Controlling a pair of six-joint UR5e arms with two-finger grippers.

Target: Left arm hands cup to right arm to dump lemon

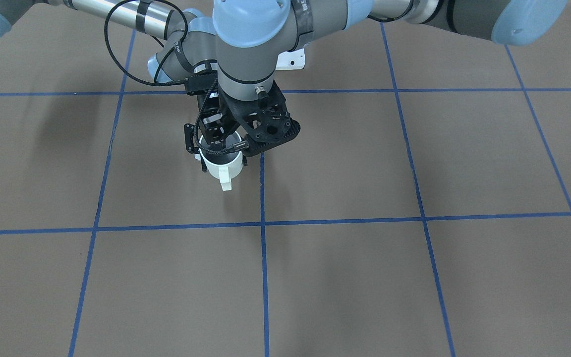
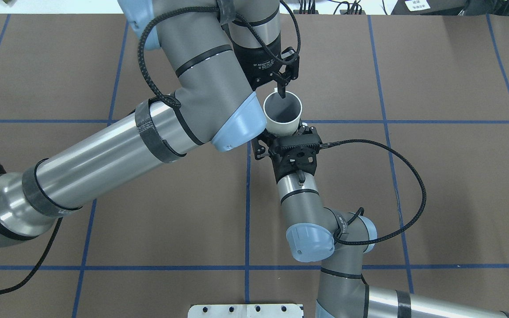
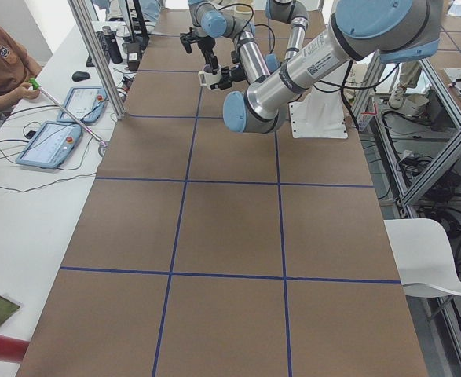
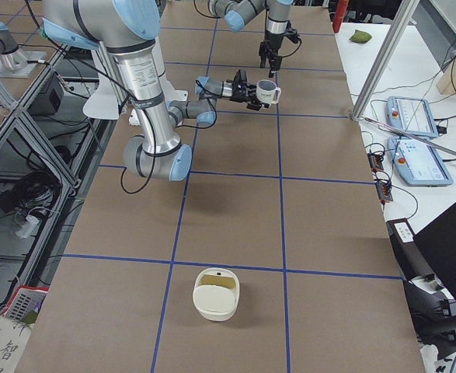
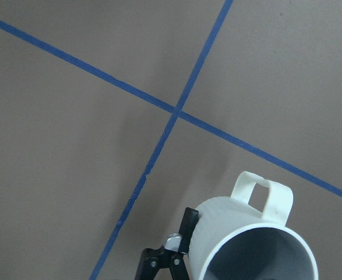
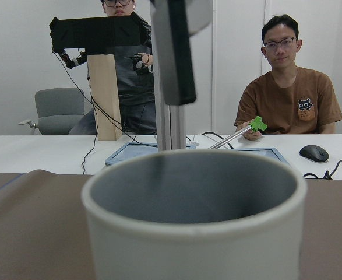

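Gripping the cup (image 2: pixel 282 117) from both sides, the right gripper (image 2: pixel 283 134) lies level and holds it upright above the table (image 1: pixel 365 277), near a crossing of the blue tape lines (image 1: pixel 262 223). One of its fingers (image 5: pixel 186 228) presses on the white wall. The handle (image 1: pixel 225 182) points away from the robot. The left gripper (image 2: pixel 286 84) hangs vertical just over the mouth with its fingers parted. One fingertip (image 6: pixel 172 70) ends above the rim, not touching. A cream container (image 4: pixel 216 294) stands well apart on the table.
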